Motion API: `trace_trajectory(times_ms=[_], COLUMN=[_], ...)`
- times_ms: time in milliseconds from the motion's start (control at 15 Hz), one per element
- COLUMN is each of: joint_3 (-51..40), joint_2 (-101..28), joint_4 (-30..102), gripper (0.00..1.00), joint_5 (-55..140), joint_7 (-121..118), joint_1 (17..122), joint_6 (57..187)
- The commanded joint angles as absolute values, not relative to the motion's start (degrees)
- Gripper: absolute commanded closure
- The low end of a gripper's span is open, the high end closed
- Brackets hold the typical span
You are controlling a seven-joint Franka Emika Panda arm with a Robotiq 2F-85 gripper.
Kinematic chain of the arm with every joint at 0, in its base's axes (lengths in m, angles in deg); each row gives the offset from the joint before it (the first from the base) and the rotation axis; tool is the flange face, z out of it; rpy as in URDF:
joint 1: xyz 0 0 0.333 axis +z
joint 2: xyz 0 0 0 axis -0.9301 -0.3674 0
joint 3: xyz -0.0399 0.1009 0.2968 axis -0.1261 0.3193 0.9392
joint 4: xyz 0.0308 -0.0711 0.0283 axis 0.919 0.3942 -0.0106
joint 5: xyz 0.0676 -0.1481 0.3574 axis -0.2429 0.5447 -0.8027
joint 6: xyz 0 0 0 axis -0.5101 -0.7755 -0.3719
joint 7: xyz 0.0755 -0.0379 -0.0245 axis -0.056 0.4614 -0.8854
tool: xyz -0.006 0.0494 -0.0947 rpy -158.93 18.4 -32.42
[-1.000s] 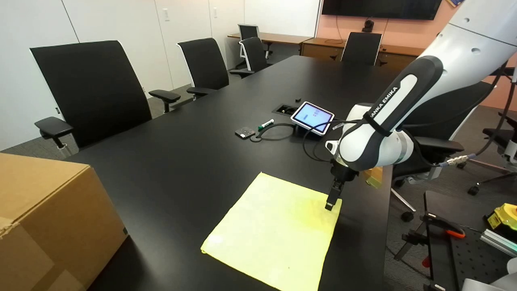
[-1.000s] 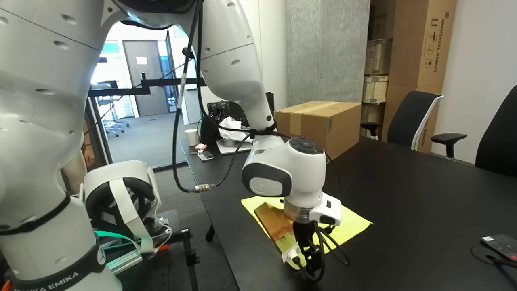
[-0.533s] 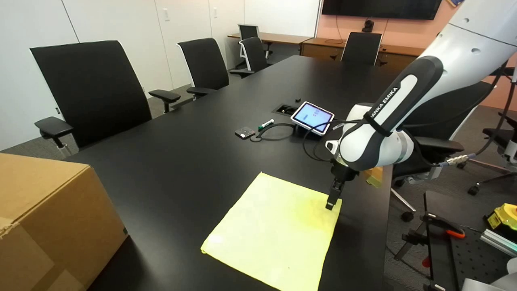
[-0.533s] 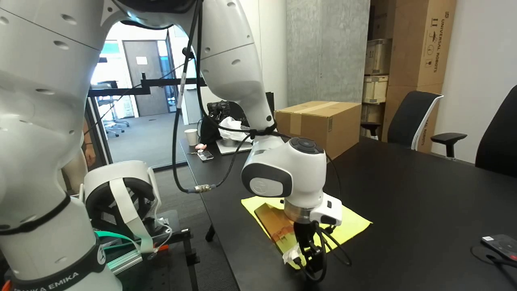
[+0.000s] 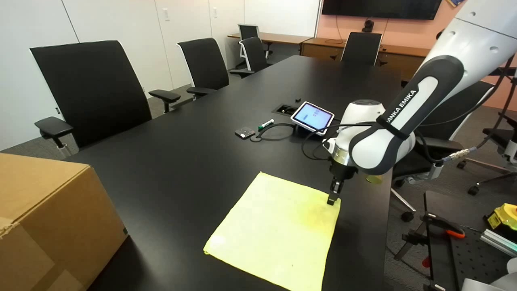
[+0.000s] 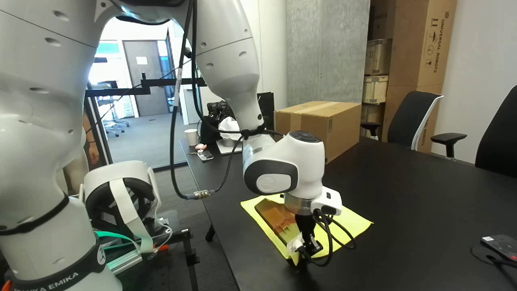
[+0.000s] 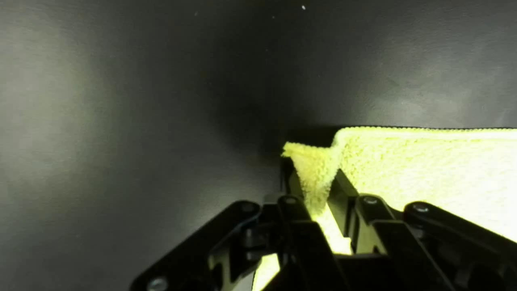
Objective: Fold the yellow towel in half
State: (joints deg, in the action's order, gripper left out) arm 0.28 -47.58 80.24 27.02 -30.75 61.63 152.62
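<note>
The fold looks barely begun: the towel (image 5: 274, 230) lies almost wholly flat and unfolded on the counter (image 5: 181, 182), one puckered corner pinched in the gripper (image 7: 316, 176), with carrying across and laying down left to do.

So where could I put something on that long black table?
Between the tan cardboard box and pale-yellow cloth towel, or well past the white-framed tablet, toward the far end. Crowded: beside the tablet, with black cable and green marker, and at the black pincer.
</note>
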Motion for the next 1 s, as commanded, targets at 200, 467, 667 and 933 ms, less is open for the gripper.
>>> trace_trajectory(times_ms=[200, 467, 667, 933], joint_3=[1.66, 3.03, 4.25, 5.30], joint_2=[-43.87, -43.90, -46.12, -50.64], joint_4=[81.02, 78.18, 73.35, 64.73], gripper=[0.93, 0.89, 0.91, 0.91], joint_5=[33.38, 33.16, 32.90, 32.43], joint_7=[-23.59, -21.59, -22.31, -23.85], joint_1=[61.68, 61.50, 60.68, 59.61], joint_6=[151.43, 150.88, 149.56, 146.93])
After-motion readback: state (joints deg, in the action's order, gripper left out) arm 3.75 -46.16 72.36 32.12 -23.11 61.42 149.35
